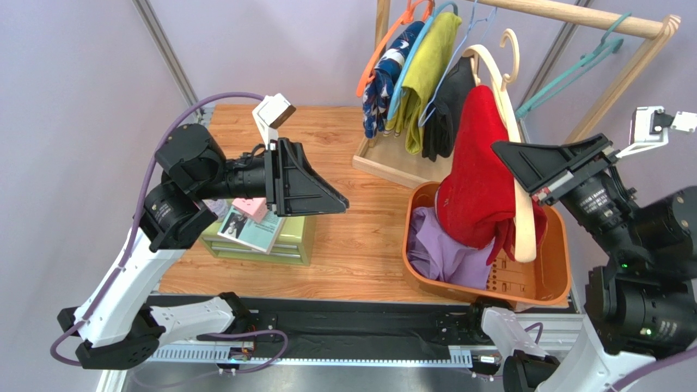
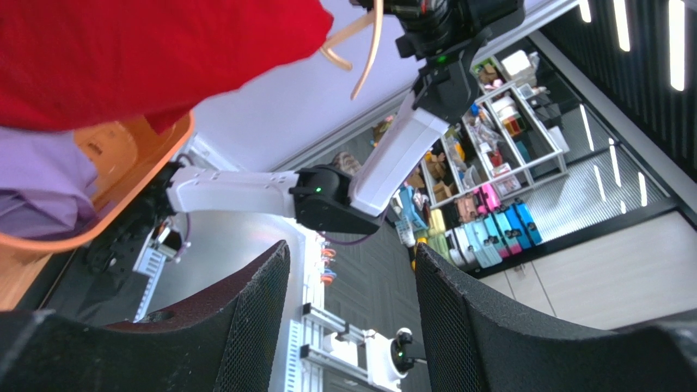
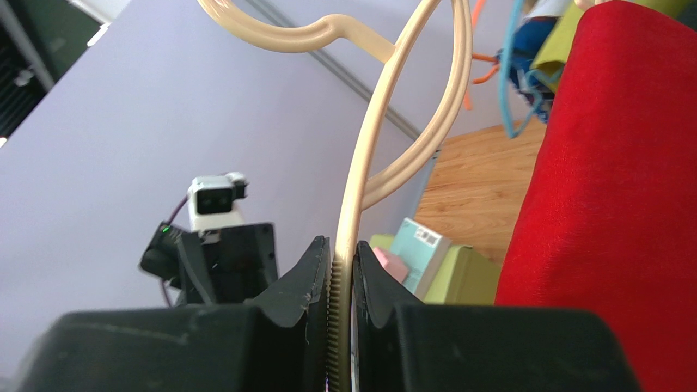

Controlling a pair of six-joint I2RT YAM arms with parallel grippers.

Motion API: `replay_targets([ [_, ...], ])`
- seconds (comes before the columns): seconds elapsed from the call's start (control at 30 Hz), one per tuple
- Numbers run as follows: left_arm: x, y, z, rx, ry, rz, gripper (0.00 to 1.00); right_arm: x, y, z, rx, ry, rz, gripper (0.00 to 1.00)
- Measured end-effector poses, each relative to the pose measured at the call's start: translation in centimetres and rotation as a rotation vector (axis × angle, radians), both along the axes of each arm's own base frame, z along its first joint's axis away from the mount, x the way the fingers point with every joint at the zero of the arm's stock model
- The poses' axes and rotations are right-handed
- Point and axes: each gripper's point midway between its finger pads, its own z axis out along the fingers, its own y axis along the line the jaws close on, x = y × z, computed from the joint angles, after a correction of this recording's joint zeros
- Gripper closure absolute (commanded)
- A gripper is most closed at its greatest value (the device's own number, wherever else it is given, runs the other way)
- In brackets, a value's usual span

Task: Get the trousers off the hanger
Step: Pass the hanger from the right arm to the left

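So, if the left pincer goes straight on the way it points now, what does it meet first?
Probably the right arm's elbow: it sits framed between the left pincer's fingers. The orange basket and red trousers lie off to one side, though depth is unclear, so it might graze them.

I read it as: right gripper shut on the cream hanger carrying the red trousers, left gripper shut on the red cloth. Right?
Not quite. The left gripper is open and holds nothing, as the left wrist view shows. The right gripper is shut on the cream hanger carrying the red trousers.
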Motion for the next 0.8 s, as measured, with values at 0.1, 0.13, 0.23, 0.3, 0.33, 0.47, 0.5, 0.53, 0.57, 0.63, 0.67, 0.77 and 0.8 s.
replay_targets([
  [0.1,-0.2,0.1,1.0,-0.029,-0.012,-0.005,0.36,-2.8,1.5,1.7,0.029,-0.038,0.089,1.00],
  [0.13,-0.3,0.2,1.3,-0.037,-0.013,-0.006,0.35,-3.6,1.9,2.0,0.039,-0.046,0.117,1.00],
  [0.23,-0.4,0.3,2.1,-0.062,-0.020,-0.008,0.35,-6.3,3.6,3.5,0.080,-0.078,0.243,1.00],
  [0.3,-0.6,0.4,3.0,-0.090,-0.017,-0.014,0.35,-7.5,4.6,4.1,0.092,-0.088,0.326,1.00],
  [0.33,-0.7,0.4,3.5,-0.107,-0.016,-0.017,0.35,-7.8,4.9,4.2,0.092,-0.085,0.353,1.00],
  [0.47,-0.8,0.6,5.7,-0.180,-0.022,-0.025,0.31,-8.4,5.7,4.7,0.079,-0.064,0.421,1.00],
  [0.5,-0.8,0.6,6.2,-0.196,-0.029,-0.024,0.30,-8.4,5.8,4.7,0.076,-0.061,0.426,1.00],
  [0.53,-0.8,0.7,6.8,-0.216,-0.039,-0.019,0.30,-8.5,6.0,4.8,0.070,-0.055,0.435,1.00],
  [0.57,-0.8,0.9,7.5,-0.237,-0.046,-0.008,0.30,-8.7,6.1,4.7,0.064,-0.050,0.441,1.00],
  [0.63,-0.8,1.3,8.5,-0.268,-0.062,0.009,0.30,-8.7,6.3,4.4,0.049,-0.034,0.443,1.00],
  [0.67,-0.9,1.4,8.9,-0.279,-0.068,0.014,0.30,-8.8,6.4,4.3,0.043,-0.027,0.443,1.00],
  [0.77,-0.8,1.6,9.8,-0.307,-0.080,0.027,0.30,-8.5,6.5,3.3,-0.004,0.001,0.436,1.00],
  [0.8,-0.7,1.5,9.9,-0.311,-0.080,0.029,0.30,-8.3,6.4,2.9,-0.012,0.010,0.437,1.00],
])
